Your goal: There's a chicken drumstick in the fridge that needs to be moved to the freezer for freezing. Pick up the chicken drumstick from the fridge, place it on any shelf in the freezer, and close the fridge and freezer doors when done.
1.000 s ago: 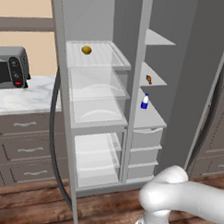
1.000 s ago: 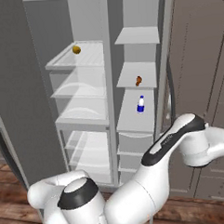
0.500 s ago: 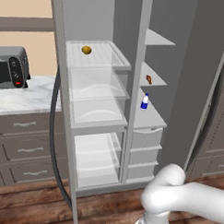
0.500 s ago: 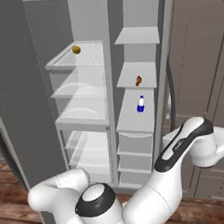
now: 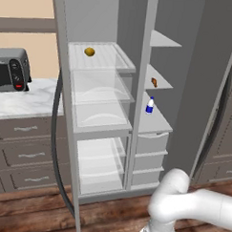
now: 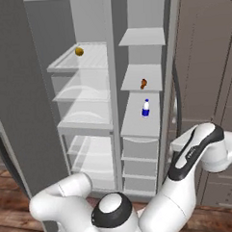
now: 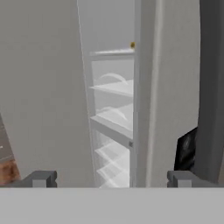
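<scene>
Hand (image 7: 112, 179) gaping wide and empty, the robot is facing the doors (image 6: 21, 108), apparently starting to close them; drumstick (image 6: 143, 83) is sitting on the freezer (image 6: 145, 63) shelf (image 6: 149, 73), well ahead.

Claw (image 7: 111, 178): two small dark grey fingertips (image 7: 40, 178) low in frame, set wide apart, nothing between them. Ahead, a tall grey fridge compartment (image 7: 111, 118) seen at a slant, clear glass shelves stacked inside. Small round yellow ball (image 7: 132, 44) at the right edge of the top shelf. Flat grey panel (image 7: 41, 87) at left; long dark curved handle (image 7: 212, 87) at right.
</scene>
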